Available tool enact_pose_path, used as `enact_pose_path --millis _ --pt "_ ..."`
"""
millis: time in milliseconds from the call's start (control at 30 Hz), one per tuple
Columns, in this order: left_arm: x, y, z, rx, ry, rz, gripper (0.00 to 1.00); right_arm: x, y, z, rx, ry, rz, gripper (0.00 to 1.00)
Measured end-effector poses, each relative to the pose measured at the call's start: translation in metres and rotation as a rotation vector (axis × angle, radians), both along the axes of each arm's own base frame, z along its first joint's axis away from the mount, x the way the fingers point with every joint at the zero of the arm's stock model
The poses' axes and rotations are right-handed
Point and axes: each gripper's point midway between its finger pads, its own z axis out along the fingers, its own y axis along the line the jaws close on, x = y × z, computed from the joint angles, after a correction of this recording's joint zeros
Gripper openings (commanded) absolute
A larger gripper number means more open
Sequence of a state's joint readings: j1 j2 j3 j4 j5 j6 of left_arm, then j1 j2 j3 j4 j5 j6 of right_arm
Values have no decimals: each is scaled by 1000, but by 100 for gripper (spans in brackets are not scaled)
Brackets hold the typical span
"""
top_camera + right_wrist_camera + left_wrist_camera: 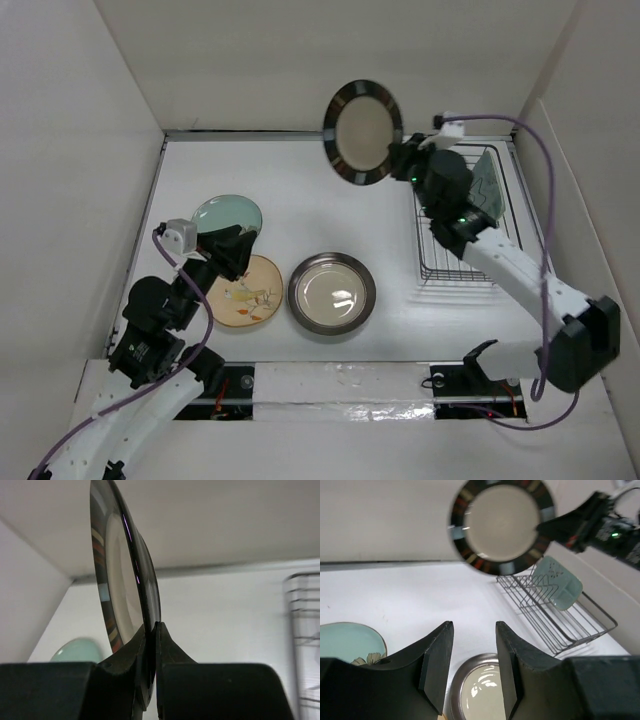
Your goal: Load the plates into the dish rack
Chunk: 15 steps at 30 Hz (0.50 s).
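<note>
I'm working over a white table (300, 180). The long dark wire dish rack (440, 262) sits at its right side, and I'll place everything from that.

One plate is loaded: the squarish mint-green plate (490, 185) stands upright among the prongs at the rack's far end. Well to the left of the rack, the large shiny silver plate (332, 293) lies flat on the table. The tan plate with a bird drawing (250, 295) is beyond it, and the round pale teal plate (226, 212) is farthest from the rack.

The brown-rimmed cream plate (362, 132) is in the air on its edge, just off the rack's far left corner. The right gripper (151, 627) is clamped tight on its right rim.

The left gripper (472, 665) hangs with its jaws partly open and nothing in them, above the plates lying farthest from the rack.

I judge I'm mid-carry with the second plate. Next I need to swing it over the rack and line its edge up with a free gap between prongs on the near side of the mint-green plate. Then I lower it until the wires take the weight before letting go.
</note>
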State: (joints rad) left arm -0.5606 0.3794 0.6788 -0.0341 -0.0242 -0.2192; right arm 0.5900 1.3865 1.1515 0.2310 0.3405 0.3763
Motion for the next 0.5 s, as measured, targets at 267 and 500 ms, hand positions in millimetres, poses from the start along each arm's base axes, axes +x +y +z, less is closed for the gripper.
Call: enact_pose_path --millis 267,500 --pt "-21 10 23 -54 -91 -14 37 -44 -189 79 -167 -88 -471 0" --pt "-28 5 23 -51 -98 -58 37 -44 -283 58 -358 68 -710 0"
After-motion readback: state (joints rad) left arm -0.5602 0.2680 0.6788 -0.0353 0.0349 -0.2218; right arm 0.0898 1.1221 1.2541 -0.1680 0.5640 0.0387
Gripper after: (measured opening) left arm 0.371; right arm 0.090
